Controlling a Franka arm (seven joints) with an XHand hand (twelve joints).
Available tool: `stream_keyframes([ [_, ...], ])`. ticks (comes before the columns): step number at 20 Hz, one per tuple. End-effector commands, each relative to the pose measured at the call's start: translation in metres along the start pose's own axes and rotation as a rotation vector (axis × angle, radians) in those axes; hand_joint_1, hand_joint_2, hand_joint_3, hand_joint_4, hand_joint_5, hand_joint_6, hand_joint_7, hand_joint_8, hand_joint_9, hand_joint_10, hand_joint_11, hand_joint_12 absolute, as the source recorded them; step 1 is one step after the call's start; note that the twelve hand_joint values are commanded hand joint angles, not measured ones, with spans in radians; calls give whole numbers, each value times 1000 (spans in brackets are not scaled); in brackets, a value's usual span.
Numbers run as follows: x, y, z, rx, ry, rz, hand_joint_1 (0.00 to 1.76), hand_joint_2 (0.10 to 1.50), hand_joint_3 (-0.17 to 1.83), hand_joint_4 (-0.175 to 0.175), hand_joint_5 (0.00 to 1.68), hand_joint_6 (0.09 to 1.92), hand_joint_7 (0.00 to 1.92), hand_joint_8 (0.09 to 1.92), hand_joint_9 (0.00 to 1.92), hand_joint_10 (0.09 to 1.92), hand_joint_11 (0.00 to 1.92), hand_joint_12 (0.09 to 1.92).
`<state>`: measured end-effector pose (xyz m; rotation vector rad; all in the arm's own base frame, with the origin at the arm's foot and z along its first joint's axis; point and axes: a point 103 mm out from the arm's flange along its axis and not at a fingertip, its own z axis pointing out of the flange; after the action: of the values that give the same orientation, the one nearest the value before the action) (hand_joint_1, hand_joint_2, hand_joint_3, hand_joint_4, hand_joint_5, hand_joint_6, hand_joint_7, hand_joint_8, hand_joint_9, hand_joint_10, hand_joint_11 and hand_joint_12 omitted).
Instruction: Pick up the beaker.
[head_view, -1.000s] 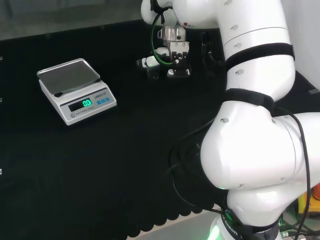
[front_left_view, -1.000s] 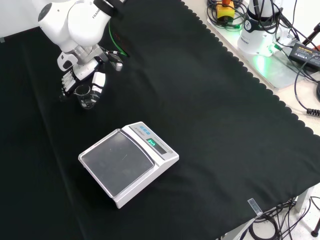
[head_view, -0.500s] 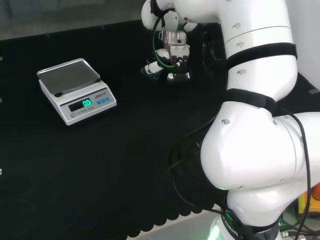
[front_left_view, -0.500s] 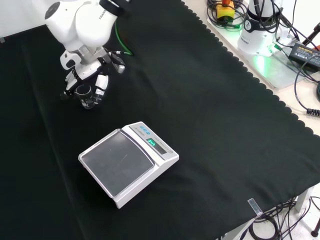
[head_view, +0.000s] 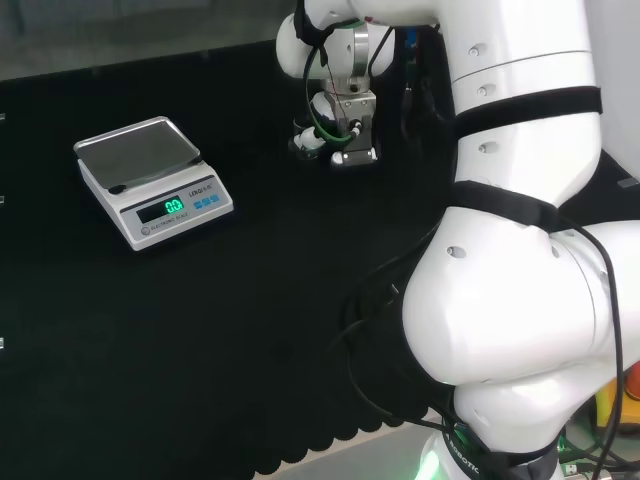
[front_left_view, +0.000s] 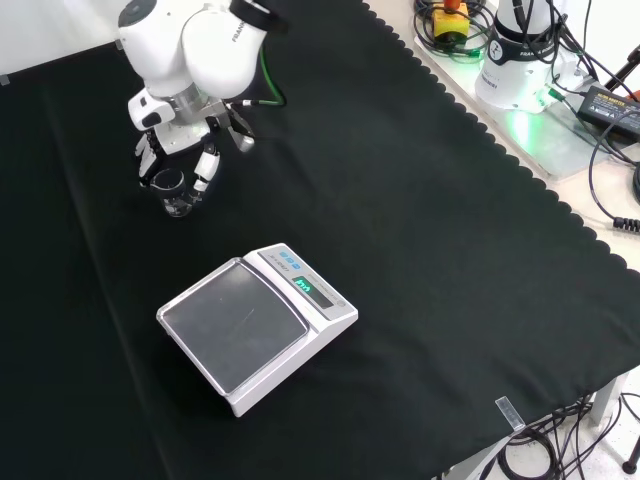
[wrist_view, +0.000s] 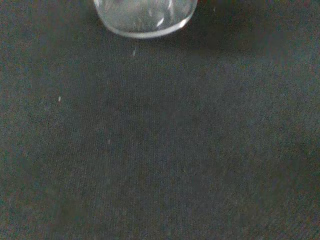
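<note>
Rising since a second ago, the hand (front_left_view: 180, 160) is curling its fingers around the clear beaker (front_left_view: 176, 192). Both are sitting beyond the scale (front_left_view: 255, 325) in the front view.

The white arm reaches from its base across the black cloth (front_left_view: 420, 200), and its last links bend down toward the cloth. In the front view the hand (front_left_view: 178, 160) hangs under the round wrist link, near the far left part of the cloth, with its fingers (front_left_view: 207, 165) pointing down and curled round a small clear beaker (front_left_view: 174, 190). In the head view the hand (head_view: 340, 128) shows just left of the big white links, low over the cloth.
</note>
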<state>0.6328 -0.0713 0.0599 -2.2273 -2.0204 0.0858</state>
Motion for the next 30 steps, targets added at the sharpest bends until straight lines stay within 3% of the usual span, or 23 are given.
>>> stream_keyframes([
  [1,1,-13,-49,-176,-94,4,722,918,299,-17,904,648,956,693,1048,537,703,1273],
  [5,-2,-28,-82,-231,-88,-1,778,876,365,18,1085,603,1159,609,1208,446,763,1249],
  [7,-5,-36,-96,-252,-70,-3,948,921,288,122,1086,778,1241,577,1262,419,785,1242],
  [8,-6,-41,-104,-259,-70,-5,995,936,256,149,1088,816,1277,564,1280,409,792,1240],
  [10,-8,-50,-119,-260,-76,-16,1044,923,252,170,1125,796,1358,532,1325,399,808,1231],
  [13,-7,-64,-146,-218,-95,-55,1078,811,430,175,1186,748,1487,426,1406,366,837,1213],
  [16,-4,-83,-181,-125,-126,-108,1097,709,603,175,1221,746,1575,350,1470,346,852,1208],
  [21,4,-130,-245,-20,-108,-160,1116,623,743,175,1257,744,1672,267,1565,315,869,1201],
  [26,27,-186,-286,-54,-106,-161,1126,584,805,175,1275,744,1719,233,1609,293,904,1174],
  [30,49,-217,-293,-88,-73,-164,1128,577,815,175,1278,744,1729,227,1620,290,916,1167],
])
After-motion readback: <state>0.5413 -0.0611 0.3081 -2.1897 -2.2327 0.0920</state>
